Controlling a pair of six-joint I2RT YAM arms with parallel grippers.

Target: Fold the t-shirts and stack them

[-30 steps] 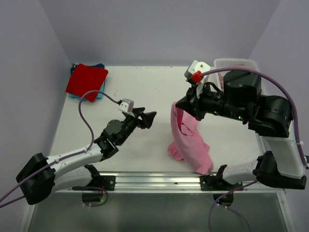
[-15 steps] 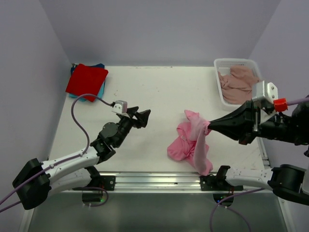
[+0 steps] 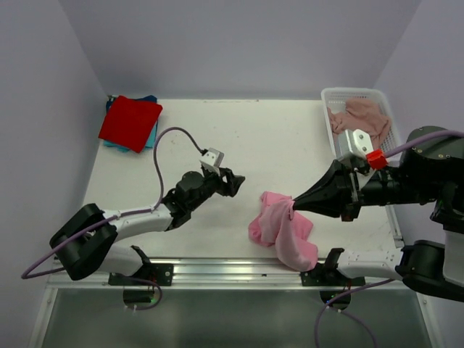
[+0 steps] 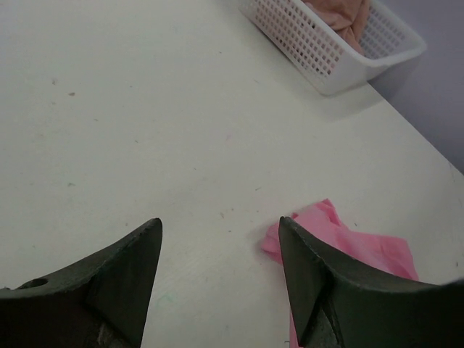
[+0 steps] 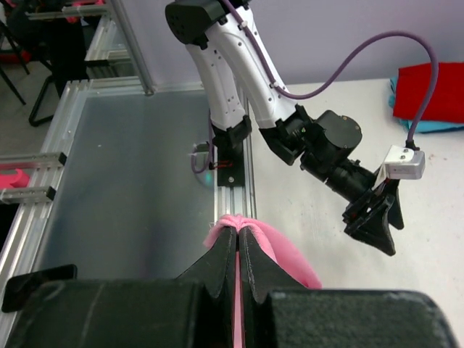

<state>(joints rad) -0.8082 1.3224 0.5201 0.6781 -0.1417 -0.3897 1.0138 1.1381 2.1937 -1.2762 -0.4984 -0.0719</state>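
Raised, right tool [image 3: 293, 210] clenches pink t-shirt [image 3: 279, 233]; left tool [image 3: 235, 183] gapes nearby, basket [image 3: 351, 91] beyond.

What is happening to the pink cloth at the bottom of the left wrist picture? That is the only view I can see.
Observer: It is a pink shirt, and the right claw is shut on a fold at its top.
Operator: Is the whole thing up in the air?
Observer: No. From above, the rest of it lies crumpled on the table, near the front edge.
Operator: Are there more clothes out of my sight?
Observer: Yes. A red shirt lies folded on top of a blue cloth at the far left corner.
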